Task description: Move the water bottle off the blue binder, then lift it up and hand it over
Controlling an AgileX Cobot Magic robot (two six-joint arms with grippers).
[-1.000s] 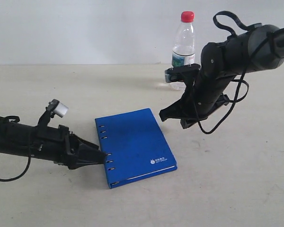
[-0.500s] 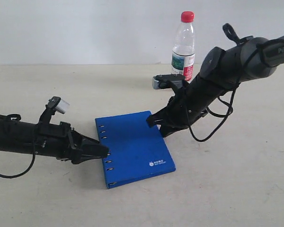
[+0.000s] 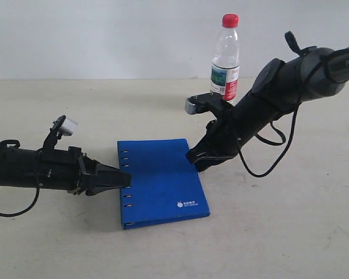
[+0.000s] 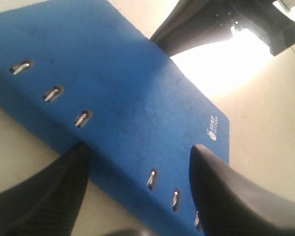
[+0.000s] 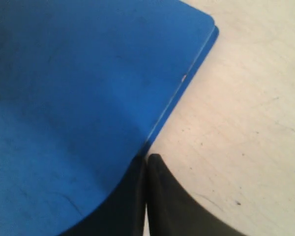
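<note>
The blue binder [image 3: 160,180] lies flat and closed on the table. The water bottle [image 3: 225,58] stands upright on the table behind it, apart from the binder and from both grippers. My left gripper [image 3: 127,179] lies low at the binder's spine and is open. In the left wrist view, the left gripper [image 4: 139,150] has the riveted spine of the binder [image 4: 128,98] between its spread fingers. My right gripper [image 3: 193,158] is shut, its tip against the binder's far right edge. The right wrist view shows the right gripper [image 5: 146,158] touching the edge of the binder [image 5: 78,88].
The beige table [image 3: 291,232] runs back to a plain white wall [image 3: 104,35]. My right arm [image 3: 279,87] slants down just in front of the bottle, with loose cables hanging from it.
My right gripper came down and left from beside the bottle to the binder's edge. The binder slid and turned slightly toward the left gripper, and the left arm drew back a little.
</note>
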